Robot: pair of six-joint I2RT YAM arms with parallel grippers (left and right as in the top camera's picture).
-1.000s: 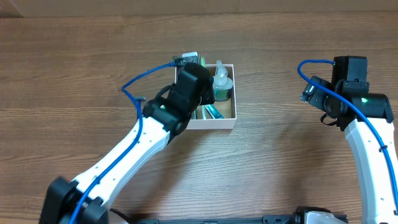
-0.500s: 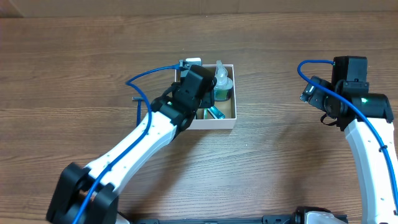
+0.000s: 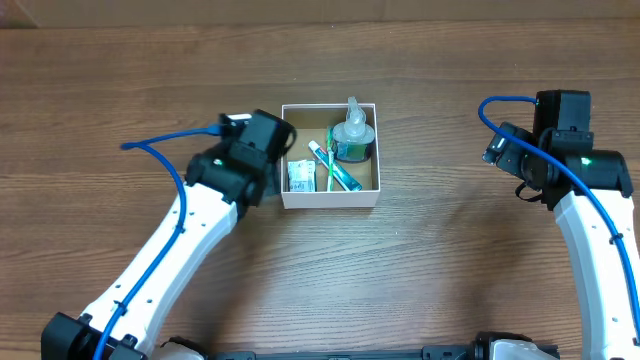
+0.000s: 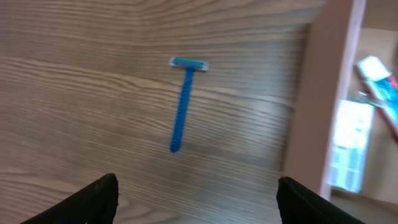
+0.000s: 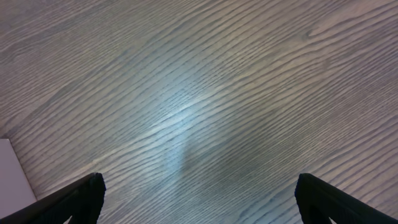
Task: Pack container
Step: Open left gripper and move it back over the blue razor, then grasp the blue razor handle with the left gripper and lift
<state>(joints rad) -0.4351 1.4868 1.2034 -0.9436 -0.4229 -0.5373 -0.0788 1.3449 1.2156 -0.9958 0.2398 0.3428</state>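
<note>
The container is a white-walled square box on the wood table. On its tan floor lie a white packet, green and white tubes and a clear pump bottle. My left gripper hangs just left of the box, open and holding nothing. In the left wrist view the left gripper has bare table between its fingers. A blue razor lies ahead of it, and the container wall stands to the right. My right gripper is open over bare wood, far right of the box.
A blue cable loops off the left arm above the table. Something white shows at the lower left of the right wrist view. In the overhead view the razor is hidden under the left arm.
My left gripper has opened and swung left, from over the container to beside it. The white packet now lies uncovered on the box floor. The right arm has not moved.
</note>
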